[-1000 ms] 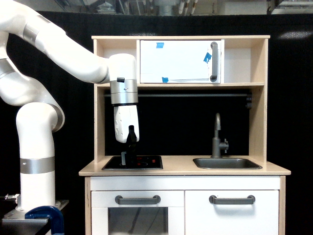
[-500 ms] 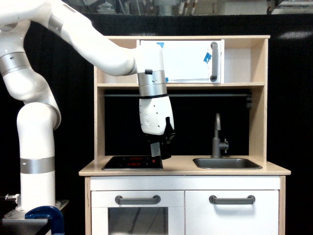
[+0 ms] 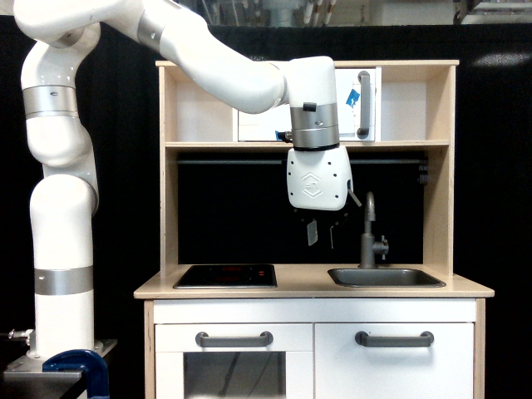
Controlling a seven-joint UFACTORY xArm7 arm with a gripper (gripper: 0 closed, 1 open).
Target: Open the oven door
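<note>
The oven door (image 3: 346,125) is the white flat panel in the upper shelf of the toy kitchen, standing shut, with a vertical grey bar handle (image 3: 363,104) near its right edge and a bit of blue tape beside it. My arm's wrist crosses in front of the door's middle and hides it. My gripper (image 3: 322,234) hangs below the shelf, pointing down over the counter between hob and sink. It is open, with nothing between its fingers (image 3: 312,232). It sits below and to the left of the handle, well apart from it.
A black hob (image 3: 225,275) lies on the counter's left, with a sink (image 3: 385,278) and grey faucet (image 3: 368,233) on the right, close to the gripper. Below are a windowed door (image 3: 233,366) and a plain door (image 3: 395,366), each with a horizontal handle. A blue clamp (image 3: 79,366) sits at the arm's base.
The arm has swung from over the hob toward the exterior view's right and risen. The gripper has lifted off the hob area and turned, and now hangs near the faucet.
</note>
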